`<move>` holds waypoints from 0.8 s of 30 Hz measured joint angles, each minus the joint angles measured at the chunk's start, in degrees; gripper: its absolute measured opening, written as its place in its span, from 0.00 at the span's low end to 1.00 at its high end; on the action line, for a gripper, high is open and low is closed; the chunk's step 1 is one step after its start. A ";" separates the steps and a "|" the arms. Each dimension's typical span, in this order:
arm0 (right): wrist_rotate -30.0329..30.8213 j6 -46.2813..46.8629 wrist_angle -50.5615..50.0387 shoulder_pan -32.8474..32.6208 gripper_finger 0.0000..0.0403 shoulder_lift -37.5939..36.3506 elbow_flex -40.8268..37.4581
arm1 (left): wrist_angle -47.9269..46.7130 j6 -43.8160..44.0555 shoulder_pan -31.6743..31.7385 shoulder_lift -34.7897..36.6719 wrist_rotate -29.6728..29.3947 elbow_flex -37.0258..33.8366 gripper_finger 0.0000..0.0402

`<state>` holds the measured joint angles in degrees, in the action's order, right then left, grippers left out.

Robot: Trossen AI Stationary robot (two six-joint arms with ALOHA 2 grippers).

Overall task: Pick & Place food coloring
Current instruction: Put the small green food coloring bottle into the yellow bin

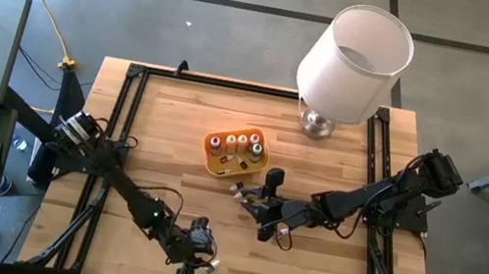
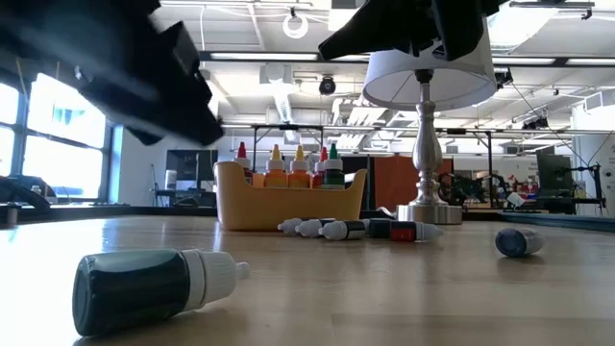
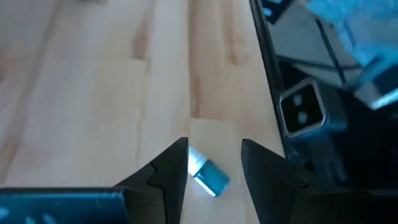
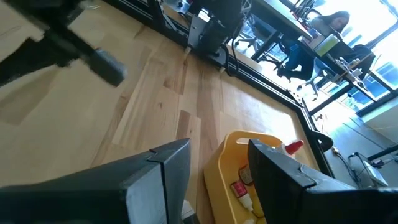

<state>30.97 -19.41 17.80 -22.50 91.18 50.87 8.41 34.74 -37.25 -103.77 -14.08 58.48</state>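
Observation:
A dark teal food coloring bottle [image 3: 209,176] with a white cap lies on its side on the wood near the table's near edge. It also shows in the low view's foreground [image 2: 154,288]. My left gripper [image 3: 214,163] is open above it, one finger on either side, touching nothing. In the high view the left gripper [image 1: 195,253] is near the near edge. Several bottles stand upright in the orange tray [image 1: 220,165]. My right gripper [image 1: 250,196] is open and hovers near the tray's near side, above loose vials [image 2: 356,229] lying on the table.
A lamp [image 1: 353,56] with a white shade stands on the far right part of the table. Another blue bottle [image 2: 519,241] lies to the right. A black frame [image 3: 267,68] runs along the table's edges. Bare wood [image 1: 322,270] lies between the two arms.

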 joint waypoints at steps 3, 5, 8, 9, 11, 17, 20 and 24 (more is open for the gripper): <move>-1.11 -0.01 0.00 0.02 0.38 0.00 0.00 | 4.23 -7.31 -1.15 -1.92 -0.14 0.14 0.37; -2.80 -0.03 0.00 0.02 0.38 0.00 0.00 | 4.59 -9.07 -1.33 -3.24 -1.90 1.27 0.37; -5.35 -0.07 0.00 0.02 0.38 0.00 0.00 | 3.37 -8.79 -1.15 -4.79 -3.27 2.87 0.37; -5.87 -0.09 0.00 0.02 0.38 0.00 0.00 | 3.82 -8.57 -1.10 -5.16 -4.11 3.22 0.37; -6.07 -0.42 0.02 0.00 0.38 0.00 0.00 | 3.83 -7.51 -1.12 -5.99 -5.33 3.47 0.37; -5.48 -4.97 0.11 0.02 0.38 0.00 0.00 | 3.06 -2.69 -1.06 -8.33 -6.16 3.43 0.37; -5.74 -6.42 0.13 0.02 0.38 0.00 0.00 | 2.11 -1.15 -1.06 -8.71 -6.02 3.43 0.37; -5.87 -6.58 0.29 0.02 0.38 0.00 0.00 | -0.63 0.51 -1.06 -8.69 -6.33 3.44 0.37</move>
<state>25.10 -26.00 18.09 -22.48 91.18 50.87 7.79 35.25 -38.30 -112.46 -20.40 61.92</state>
